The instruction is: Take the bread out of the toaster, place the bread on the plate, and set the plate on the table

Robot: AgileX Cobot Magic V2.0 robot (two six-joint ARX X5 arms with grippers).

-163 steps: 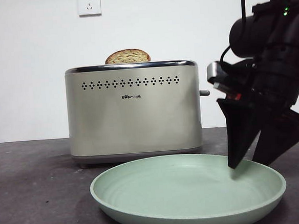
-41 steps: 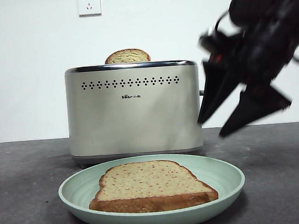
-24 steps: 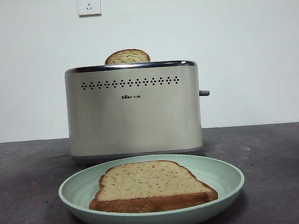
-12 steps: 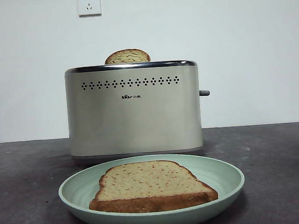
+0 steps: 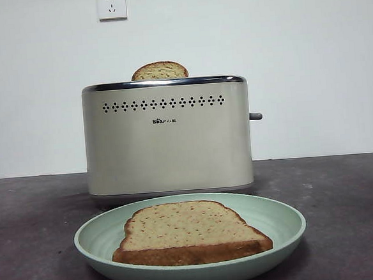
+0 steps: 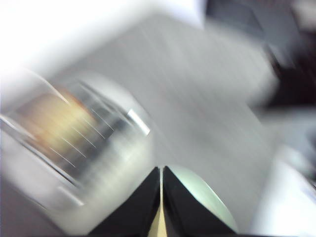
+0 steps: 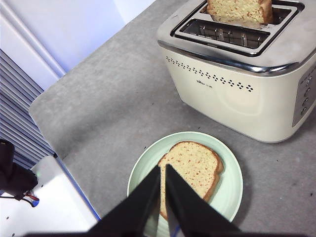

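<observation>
A plain white wall [image 5: 309,61] closes the scene at the back, with a white socket [image 5: 112,4] high on it, and below it runs the dark grey, mottled bench [image 5: 343,186] that carries everything.

The toaster [image 5: 167,141] is the biggest thing on it: a cream-beige box with a chrome top rim, a row of small vent holes, a small logo on its face and a grey lever [image 5: 255,116] sticking out at one side. In the right wrist view the toaster [image 7: 237,84] shows two slots in its top; the nearer slot is bare metal, and the farther one holds a second slice [image 7: 239,10] standing upright, whose domed top [image 5: 159,70] pokes above the rim in the front view.

In front of the toaster, close to it but apart from it, the pale mint plate [image 5: 278,220] sits flat on the bench. It is wider than the toaster.

The bread [image 5: 188,233] lies flat in the middle of the plate, tan with reddish specks and a dark brown crust, its domed end pointing toward the toaster. The right wrist view shows the same bread [image 7: 192,170] lying inside the plate's rim [image 7: 232,187].

The right gripper [image 7: 163,170] hangs high above the plate, its fingers closed together with nothing between them. The left gripper [image 6: 161,170] appears only in a heavily blurred view; its fingers also look pressed together and empty, with the smeared toaster and a green edge of the plate [image 6: 207,192] beyond them.
</observation>
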